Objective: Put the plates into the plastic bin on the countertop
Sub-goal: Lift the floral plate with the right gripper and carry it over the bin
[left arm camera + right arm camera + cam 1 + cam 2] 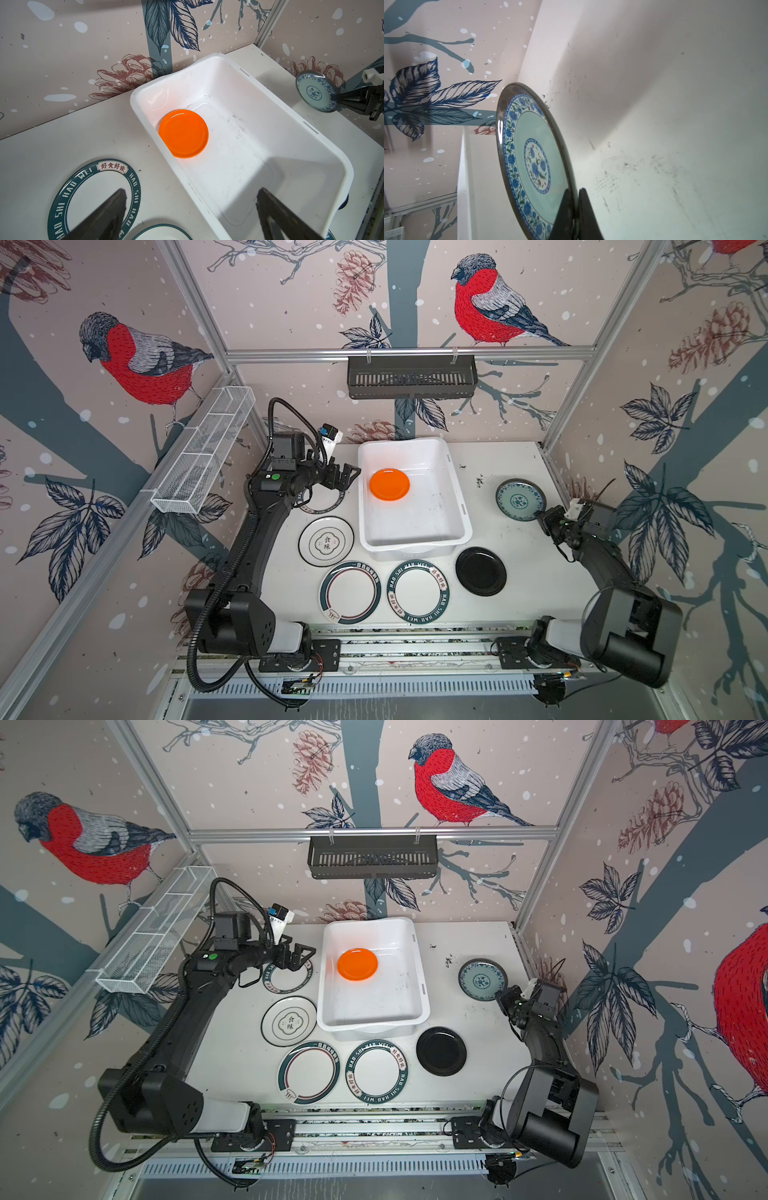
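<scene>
**Teal plate pinched by R gripper; L gripper spread wide beside bin**

**Top views:** The large white rectangular plastic bin [411, 551] is seen mid-table. The small glossy orange round plate [390, 484] lies flat inside it, toward the far-left part. The L gripper [351, 477] is held w/ jaws spread wide and empty, just beside the bin's left wall. It hangs above a white round plate w/ green lettered rim [326, 504]. Right of the bin, the small teal-patterned round plate [520, 499] is met at its near-right rim by the R gripper [542, 516].

Flat on the speckled white countertop [540, 585] are seen:
- a white round plate w/ thin black rim and centre emblem [326, 541]
- a white round plate w/ green-and-red banded rim [350, 592]
- a second green-lettered white plate [417, 591]
- a small black round plate [481, 571]

The same layout is given in both top views.

**L wrist:** A tilt not evident from above is shown here. The teal-patterned plate [315, 93] is tipped up steeply, its face toward the bin. The L fingers [112, 207] are seen far apart w/ nothing between them, one over the lettered plate and one over the bin interior.

**R wrist:** The clamp is shown close up. The R gripper [574, 197] is closed tight on the teal plate's dark rim, one finger on each face. Whether the plate's far edge touches the countertop can't be told.
</scene>
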Controlling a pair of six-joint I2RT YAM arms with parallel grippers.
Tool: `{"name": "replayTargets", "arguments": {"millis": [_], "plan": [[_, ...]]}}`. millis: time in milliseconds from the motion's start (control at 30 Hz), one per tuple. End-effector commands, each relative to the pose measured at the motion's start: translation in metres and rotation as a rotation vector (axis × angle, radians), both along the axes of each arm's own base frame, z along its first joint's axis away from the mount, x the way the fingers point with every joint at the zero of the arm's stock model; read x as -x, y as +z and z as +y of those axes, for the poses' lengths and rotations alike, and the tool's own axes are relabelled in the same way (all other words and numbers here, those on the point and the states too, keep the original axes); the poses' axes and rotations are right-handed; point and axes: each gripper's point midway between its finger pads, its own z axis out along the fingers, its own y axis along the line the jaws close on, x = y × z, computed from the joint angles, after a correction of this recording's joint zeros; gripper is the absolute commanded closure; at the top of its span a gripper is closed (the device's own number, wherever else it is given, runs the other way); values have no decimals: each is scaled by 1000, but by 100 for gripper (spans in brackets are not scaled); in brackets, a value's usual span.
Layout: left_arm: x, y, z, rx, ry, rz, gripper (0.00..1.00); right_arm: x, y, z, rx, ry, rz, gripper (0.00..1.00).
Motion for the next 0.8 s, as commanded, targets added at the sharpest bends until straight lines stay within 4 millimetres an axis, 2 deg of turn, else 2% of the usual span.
{"name": "replayTargets", "arguments": {"millis": [0,267,367,600,767], "plan": [[0,6,2,-3,14,-19,3,-15,23,8,2,3,-43,96],[0,9,4,-12,27,-30,3,-50,83,36,28,77,-151,96],[-2,9,4,-12,27,-30,3,-62,104,53,46,114,-189,96],[-3,12,4,-10,27,-32,3,-88,146,103,78,222,-258,96],[-2,14,4,-9,30,-34,3,-103,166,145,88,300,-296,96]]}}
